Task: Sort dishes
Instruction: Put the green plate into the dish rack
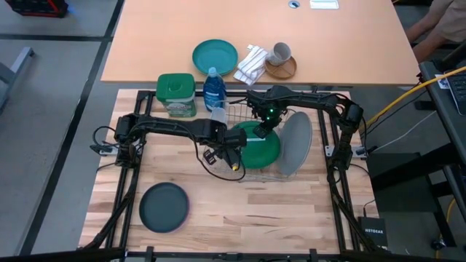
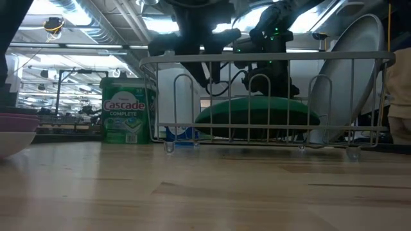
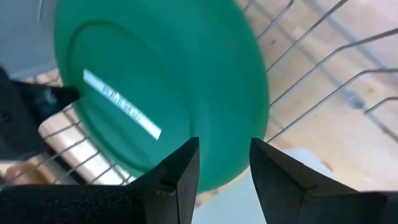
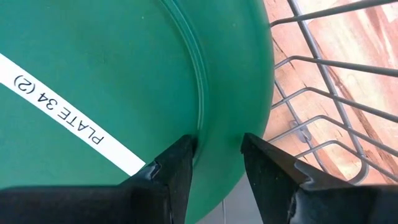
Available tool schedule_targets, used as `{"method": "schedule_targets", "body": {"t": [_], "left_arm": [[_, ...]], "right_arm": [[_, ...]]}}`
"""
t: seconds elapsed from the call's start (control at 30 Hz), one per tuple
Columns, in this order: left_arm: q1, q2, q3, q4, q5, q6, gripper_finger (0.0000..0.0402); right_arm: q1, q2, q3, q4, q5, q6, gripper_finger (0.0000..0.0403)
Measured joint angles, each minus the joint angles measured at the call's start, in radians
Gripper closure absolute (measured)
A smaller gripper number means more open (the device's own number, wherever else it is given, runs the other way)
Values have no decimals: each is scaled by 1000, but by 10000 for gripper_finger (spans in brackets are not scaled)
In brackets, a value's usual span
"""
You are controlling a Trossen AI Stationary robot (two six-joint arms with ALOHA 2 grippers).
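Note:
A green plate (image 1: 261,148) lies upside down in the wire dish rack (image 2: 257,59), its labelled underside up (image 4: 93,74). A large light grey plate (image 1: 295,142) stands on edge in the rack's right side, leaning on the wires (image 2: 353,70). A dark grey plate (image 1: 164,206) lies flat on the table at the near left. My left gripper (image 3: 224,155) is open above the green plate's left rim (image 1: 231,149). My right gripper (image 4: 217,146) is open just over the plate's far part (image 1: 263,133). My right gripper's open fingers (image 4: 177,165) point down at the green plate's upturned underside, between its foot ring and its rim (image 4: 249,112). I cannot tell whether they touch it. The plate lies in the rack.
A green-lidded tub (image 1: 177,94) and a blue bottle (image 1: 214,91) stand just behind the rack. A teal plate (image 1: 215,56), a cloth (image 1: 251,64) and a mug (image 1: 280,52) sit on the far table. A pink rim (image 2: 16,122) shows at the low view's left edge.

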Motion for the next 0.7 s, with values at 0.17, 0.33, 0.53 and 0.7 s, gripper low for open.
{"method": "schedule_targets", "body": {"t": [0.17, 0.33, 0.53, 0.7], "left_arm": [[6, 0, 0, -22, 94, 0, 271], [-2, 17, 1, -51, 123, 75, 271], [-1, 54, 1, -49, 124, 181, 271], [-2, 88, 2, -53, 126, 247, 271]], "right_arm": [[0, 0, 0, 0, 0, 0, 256], [0, 0, 0, 1, 0, 0, 256], [0, 0, 0, 2, 0, -2, 256], [0, 0, 0, 3, 0, -3, 256]]}}
